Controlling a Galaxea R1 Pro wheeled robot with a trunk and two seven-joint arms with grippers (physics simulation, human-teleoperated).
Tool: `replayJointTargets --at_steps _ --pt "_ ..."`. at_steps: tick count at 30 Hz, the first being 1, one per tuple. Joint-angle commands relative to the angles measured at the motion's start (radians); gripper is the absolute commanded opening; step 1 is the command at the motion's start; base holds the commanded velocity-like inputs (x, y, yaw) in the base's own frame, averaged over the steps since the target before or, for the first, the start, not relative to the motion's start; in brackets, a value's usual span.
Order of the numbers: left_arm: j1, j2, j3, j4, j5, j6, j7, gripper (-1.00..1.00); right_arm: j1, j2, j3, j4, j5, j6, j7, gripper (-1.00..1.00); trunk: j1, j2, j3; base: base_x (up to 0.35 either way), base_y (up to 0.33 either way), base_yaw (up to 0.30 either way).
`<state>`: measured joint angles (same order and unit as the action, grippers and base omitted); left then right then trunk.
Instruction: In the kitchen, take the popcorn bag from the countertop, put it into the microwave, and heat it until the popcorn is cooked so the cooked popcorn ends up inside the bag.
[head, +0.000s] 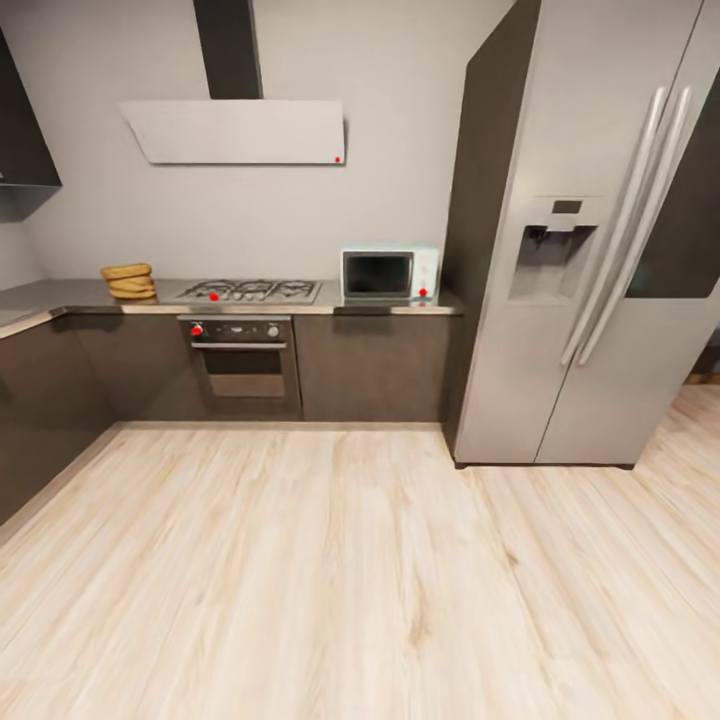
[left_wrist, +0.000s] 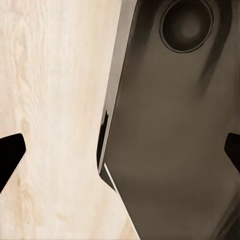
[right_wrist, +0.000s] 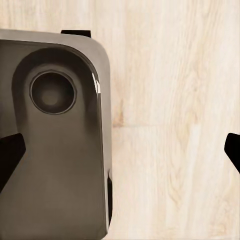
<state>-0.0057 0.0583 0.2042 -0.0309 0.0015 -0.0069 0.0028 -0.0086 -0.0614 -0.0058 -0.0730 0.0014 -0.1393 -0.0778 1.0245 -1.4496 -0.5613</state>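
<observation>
Jaws of both grippers apart, empty; you drive toward the popcorn bag (head: 128, 281), frame's left on the countertop (head: 60, 296), microwave (head: 390, 273) mid-right.

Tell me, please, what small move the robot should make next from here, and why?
Probably roll the base forward and to the left, toward the popcorn bag. It sits on the countertop left of the hob, with a wide stretch of wood floor between it and the camera. The microwave stands right of the hob, door shut. Both wrist views look down at the floor, each pincer's fingertips apart at the edges.
</observation>
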Motion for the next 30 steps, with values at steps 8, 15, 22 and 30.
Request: replayJointTargets --at_steps 8,15,22,30 --pt "0.0 0.0 0.004 0.0 0.0 -0.001 0.0 1.0 -0.001 0.0 0.0 0.001 0.0 -0.003 -0.002 1.0 0.0 0.0 -0.001 0.305 0.003 0.0" --pt "0.0 0.0 0.004 0.0 0.0 -0.001 0.0 1.0 -0.001 0.0 0.0 0.001 0.0 -0.003 -0.002 1.0 0.0 0.0 -0.001 0.332 0.0 0.0" --pt "0.0 0.0 0.004 0.0 0.0 -0.001 0.0 1.0 -0.001 0.0 0.0 0.001 0.0 -0.003 -0.002 1.0 0.0 0.0 -0.001 0.334 0.0 0.0" --pt "0.0 0.0 0.004 0.0 0.0 -0.001 0.0 1.0 -0.001 0.0 0.0 0.001 0.0 -0.003 -0.002 1.0 0.0 0.0 -0.001 0.334 0.0 0.0"
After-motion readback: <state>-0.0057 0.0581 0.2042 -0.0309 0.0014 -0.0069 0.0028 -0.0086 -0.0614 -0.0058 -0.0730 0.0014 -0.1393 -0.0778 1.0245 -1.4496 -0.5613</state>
